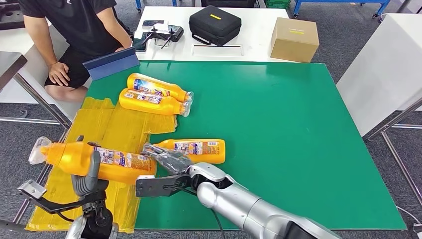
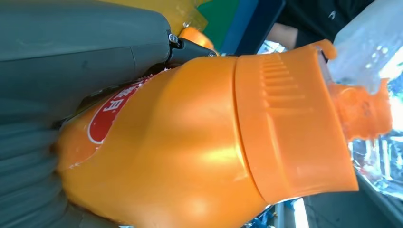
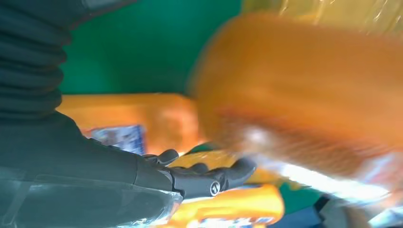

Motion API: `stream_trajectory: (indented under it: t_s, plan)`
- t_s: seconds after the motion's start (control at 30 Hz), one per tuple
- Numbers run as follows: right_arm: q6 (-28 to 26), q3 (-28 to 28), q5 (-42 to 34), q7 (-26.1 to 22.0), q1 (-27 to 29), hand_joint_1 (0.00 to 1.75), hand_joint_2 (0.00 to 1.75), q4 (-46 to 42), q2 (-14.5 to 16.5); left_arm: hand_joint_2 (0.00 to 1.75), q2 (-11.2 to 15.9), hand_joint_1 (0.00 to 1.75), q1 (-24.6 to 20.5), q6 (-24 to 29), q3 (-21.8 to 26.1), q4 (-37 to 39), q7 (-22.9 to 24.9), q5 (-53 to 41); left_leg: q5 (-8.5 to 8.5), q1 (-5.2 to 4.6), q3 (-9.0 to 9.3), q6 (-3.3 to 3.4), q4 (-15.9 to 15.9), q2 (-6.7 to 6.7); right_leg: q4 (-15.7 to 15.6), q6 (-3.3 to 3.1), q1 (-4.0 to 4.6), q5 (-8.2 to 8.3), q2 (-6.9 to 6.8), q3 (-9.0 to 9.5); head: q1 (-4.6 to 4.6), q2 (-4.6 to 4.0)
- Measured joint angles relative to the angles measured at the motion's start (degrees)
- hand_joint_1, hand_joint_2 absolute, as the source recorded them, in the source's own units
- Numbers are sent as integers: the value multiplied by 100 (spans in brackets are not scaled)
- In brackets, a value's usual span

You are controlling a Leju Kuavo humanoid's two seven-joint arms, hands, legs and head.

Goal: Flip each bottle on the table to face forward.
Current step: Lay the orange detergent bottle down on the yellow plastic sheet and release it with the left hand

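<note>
My left hand (image 1: 89,180) grips an orange bottle (image 1: 99,160) around its middle and holds it lying sideways above the yellow sheet (image 1: 117,127), clear cap to the left. Up close the bottle (image 2: 199,142) shows its red label beside the grey hand (image 2: 71,57). My right hand (image 1: 166,159) is open, fingers spread by that bottle's base, just over a second orange bottle (image 1: 196,149) lying on the green table (image 1: 298,139). In the right wrist view the hand (image 3: 190,178) is empty beside the blurred held bottle (image 3: 304,80). Two more bottles (image 1: 158,87) (image 1: 152,102) lie side by side farther back.
A person (image 1: 74,30) sits at the back left, next to a blue board (image 1: 110,62) at the table's corner. On the white table behind are a black case (image 1: 215,24), a cardboard box (image 1: 294,39) and a controller (image 1: 161,34). Bare green surface spreads to the right.
</note>
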Motion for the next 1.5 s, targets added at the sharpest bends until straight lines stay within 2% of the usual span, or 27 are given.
stream_trajectory:
  t_s: [0.27,0.4,0.57,0.77,0.87,1.03,1.23,1.37,1.5]
  plan:
    - [-39,-399,-19,-115,7,0,0,-396,-408,175,34,175,53,-34,153,-29,-97,43,0,0,0,0,1,1,0,3,1,3,0,0,0,0]
    - [-46,-506,-14,-166,18,0,0,-589,-540,175,60,175,44,234,223,-70,-468,-514,0,1,1,0,1,2,0,3,2,3,0,-1,1,0]
    - [-37,-630,83,-236,117,0,0,-950,-705,175,170,175,-40,1507,410,-266,-1227,-2308,0,2,1,0,1,2,0,3,3,3,0,-1,-1,0]
    - [108,-688,256,-260,288,0,0,-1344,-794,175,324,175,-148,3013,549,-501,-1336,-3993,1,2,1,0,0,2,1,3,3,2,0,-1,1,0]
    - [192,-691,302,-271,316,0,0,-1437,-781,175,409,175,-272,3707,591,-429,-1332,-5172,3,2,1,2,0,0,0,3,2,2,-1,-2,1,0]
    - [289,-692,325,-296,330,0,0,-1576,-723,175,421,175,-838,3993,1009,210,-1321,-7563,12,1,1,2,0,-1,0,6,1,8,-1,-2,0,0]
    - [444,-691,323,-202,450,0,0,-2061,-773,175,409,175,-1701,3997,1763,1587,-1237,-9926,21,1,0,-1,0,2,2,9,1,13,0,-2,1,0]
    - [527,-690,343,-89,491,0,0,-2339,-795,175,393,175,-2080,4000,2242,2422,-1272,-10586,20,1,-2,-1,1,14,3,9,1,14,5,-4,0,0]
    - [549,-689,350,-40,511,0,0,-2557,-813,175,363,175,-2247,4002,2659,3096,-1244,-11009,20,1,-6,-1,1,9,2,8,1,13,4,-8,0,0]
